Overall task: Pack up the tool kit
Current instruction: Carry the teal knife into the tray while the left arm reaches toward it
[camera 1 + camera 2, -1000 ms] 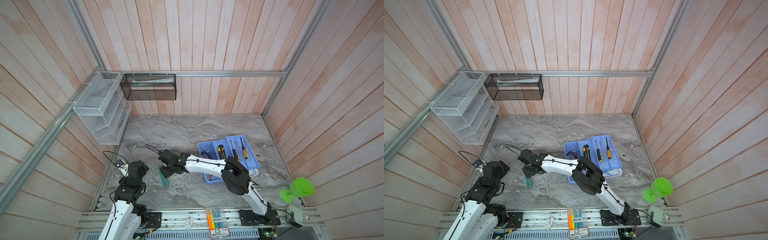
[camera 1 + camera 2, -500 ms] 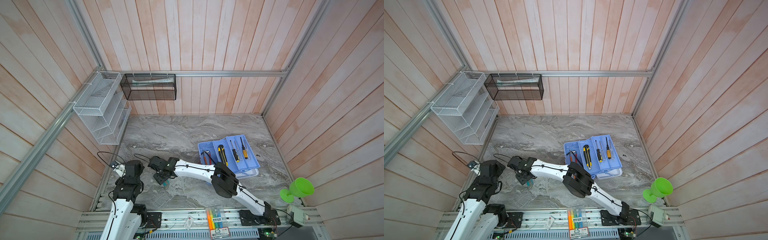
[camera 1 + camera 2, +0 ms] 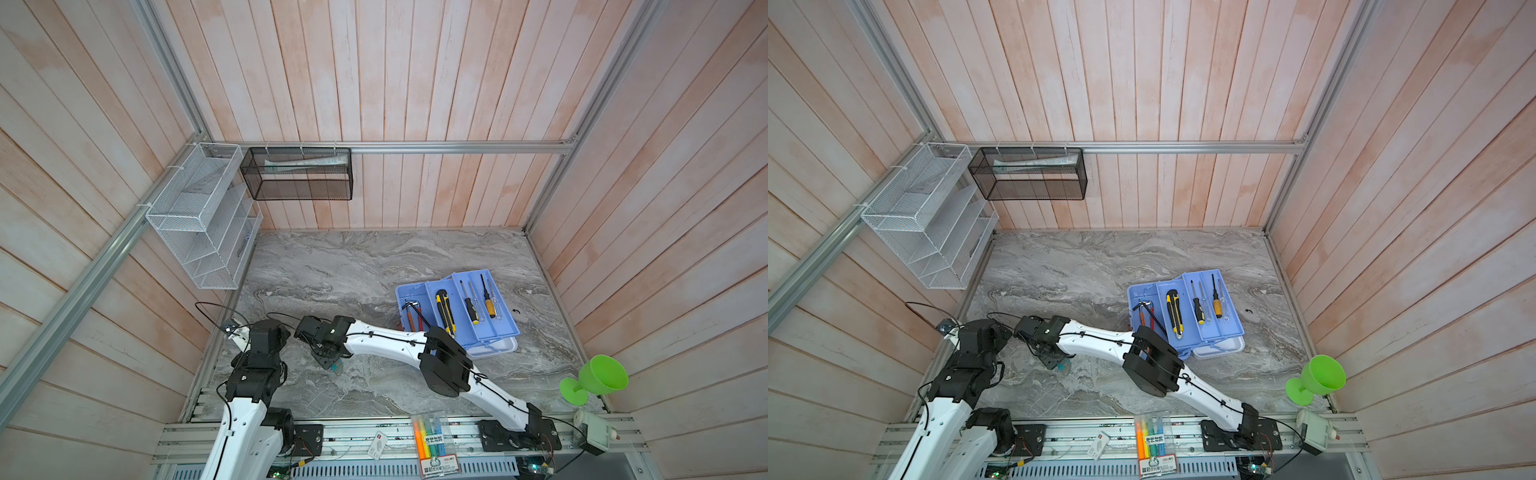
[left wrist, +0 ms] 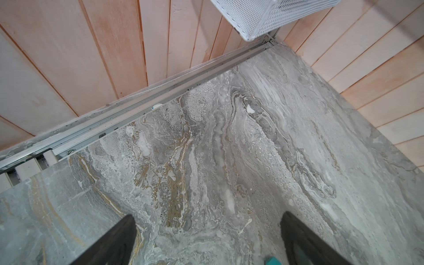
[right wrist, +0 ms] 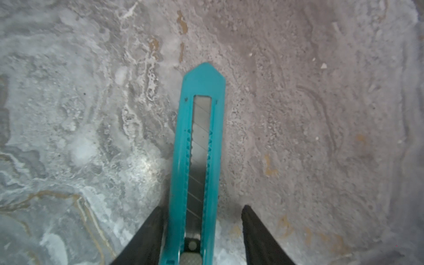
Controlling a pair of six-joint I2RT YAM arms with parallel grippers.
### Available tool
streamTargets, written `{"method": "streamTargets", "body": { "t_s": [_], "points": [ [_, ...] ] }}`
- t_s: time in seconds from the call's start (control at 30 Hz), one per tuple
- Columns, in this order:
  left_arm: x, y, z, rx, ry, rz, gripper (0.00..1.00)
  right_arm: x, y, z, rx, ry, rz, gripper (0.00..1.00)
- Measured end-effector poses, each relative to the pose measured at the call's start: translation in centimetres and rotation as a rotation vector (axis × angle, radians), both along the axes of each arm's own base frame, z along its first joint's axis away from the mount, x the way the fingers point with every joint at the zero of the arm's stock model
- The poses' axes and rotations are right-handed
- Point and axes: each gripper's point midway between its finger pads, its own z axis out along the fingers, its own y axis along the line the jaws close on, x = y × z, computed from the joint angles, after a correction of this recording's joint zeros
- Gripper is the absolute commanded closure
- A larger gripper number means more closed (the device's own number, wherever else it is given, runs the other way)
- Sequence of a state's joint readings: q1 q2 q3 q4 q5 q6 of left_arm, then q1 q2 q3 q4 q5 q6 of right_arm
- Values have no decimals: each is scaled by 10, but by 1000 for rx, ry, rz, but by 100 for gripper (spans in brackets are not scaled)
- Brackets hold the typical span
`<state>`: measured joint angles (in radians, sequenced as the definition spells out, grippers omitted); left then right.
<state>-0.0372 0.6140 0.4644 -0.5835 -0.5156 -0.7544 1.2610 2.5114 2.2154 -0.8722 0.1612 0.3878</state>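
Since the teal knife (image 5: pixel 197 149) lies where it did a second ago, flat on the marble table (image 3: pixel 374 266) well left of the tool kit case (image 3: pixel 505 322), the change is all in the right gripper (image 5: pixel 202 207): it has come down over the knife and hides most of it in both top views. Jaws are narrower than before but not pinching. They straddle the knife body, one finger (image 5: pixel 146 236) against its edge, the other clear of it. Left gripper (image 4: pixel 207 214) is spread wide as before, just beside the knife on the side away from the case.

Case is open, blue trays fanned over the white lid (image 3: pixel 500 348). Trays hold a yellow-black cutter (image 3: pixel 445 318), two screwdrivers (image 3: pixel 470 305) and a hex key (image 3: pixel 411 305), the key in the compartment nearest the knife.

Around:
- green goblet (image 3: pixel 598 376) right of the case, toward the front
- highlighter pack (image 3: pixel 432 440) on the front rail (image 3: pixel 353 434), ahead of the case
- black mesh basket (image 3: pixel 297 174) on the wall behind the case
- white wire rack (image 3: pixel 199 216) on the wall far left of it

In the way: right forearm (image 3: pixel 386 343) spans the gap from knife to case, and right elbow (image 3: pixel 444 365) overlaps the case's near-left corner.
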Motion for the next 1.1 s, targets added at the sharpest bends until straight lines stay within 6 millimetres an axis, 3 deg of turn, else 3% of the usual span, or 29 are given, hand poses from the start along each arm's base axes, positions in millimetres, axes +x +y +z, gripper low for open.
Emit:
{"method": "streamTargets", "body": {
  "t_s": [0.27, 0.63, 0.93, 1.1],
  "points": [
    [5, -6, 2, -7, -8, -44, 0, 2, 0, -1, 26, 12, -2, 66],
    [14, -15, 1, -10, -6, -114, 0, 36, -45, 8, -6, -19, -72, 85],
    [19, -19, 5, -8, -21, -145, 0, 52, -62, 49, 52, -101, -114, 90],
    [29, -31, 8, -25, -48, -229, 0, 68, -91, 78, 101, -121, -170, 91]
  ]
}}
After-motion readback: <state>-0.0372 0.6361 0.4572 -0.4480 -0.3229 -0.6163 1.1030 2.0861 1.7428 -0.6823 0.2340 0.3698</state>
